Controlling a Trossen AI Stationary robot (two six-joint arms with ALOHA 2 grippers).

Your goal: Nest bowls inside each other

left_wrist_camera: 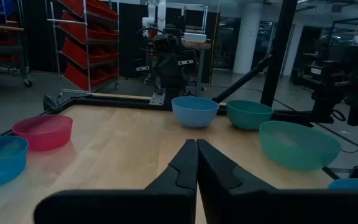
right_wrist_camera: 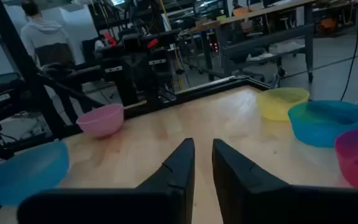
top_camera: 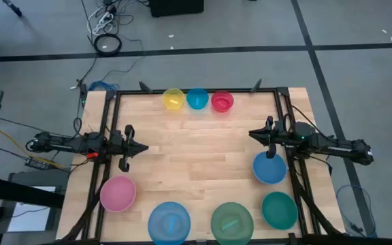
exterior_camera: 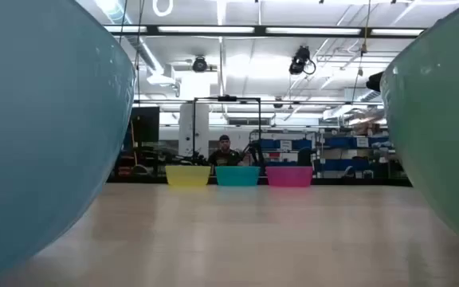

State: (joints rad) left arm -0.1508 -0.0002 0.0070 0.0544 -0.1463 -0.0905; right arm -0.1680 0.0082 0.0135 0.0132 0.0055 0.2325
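All eight bowls sit apart on the wooden table [top_camera: 196,156], none nested. Along its far edge stand the yellow bowl [top_camera: 173,99], the small blue bowl [top_camera: 197,99] and the red bowl [top_camera: 222,101] in a row. Toward the near edge lie the pink bowl [top_camera: 118,192], light blue bowl [top_camera: 169,221], green bowl [top_camera: 232,221] and teal bowl [top_camera: 279,209], with the big blue bowl [top_camera: 269,168] just under the right gripper [right_wrist_camera: 202,163], whose fingers stand a little apart, holding nothing. The left gripper [left_wrist_camera: 197,163] hangs pinched together and empty, over bare table a little beyond the pink bowl. Beyond the table, cables [top_camera: 104,24] trail over the floor, and someone, I think, stands among the shelves.
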